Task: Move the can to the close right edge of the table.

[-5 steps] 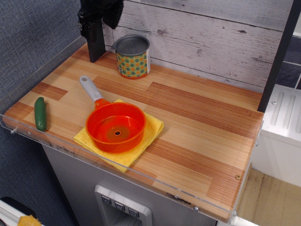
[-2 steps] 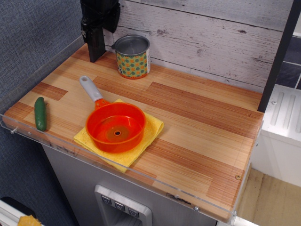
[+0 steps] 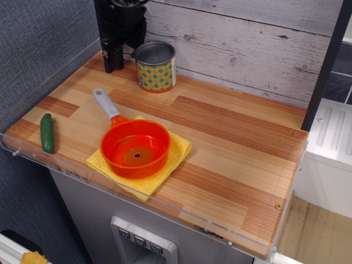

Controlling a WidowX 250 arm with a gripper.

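Item: can (image 3: 155, 67), upright at the far left of the table (image 3: 236, 143), against the plank wall (image 3: 247, 44); task not yet begun

Gripper (image 3: 114, 55): black, hanging at the far left corner, tip near the wood; can stands just beside it on its right, apart, its axis vertical. Destination, the near right edge, lies diagonally across the table, well apart, bare boards between. Orange pan (image 3: 135, 147) on yellow cloth (image 3: 176, 157) and green item (image 3: 47, 132) sit near left, off that path. Jaws: spread or closed cannot be told, dark against dark; arm's upper part cut off by the frame
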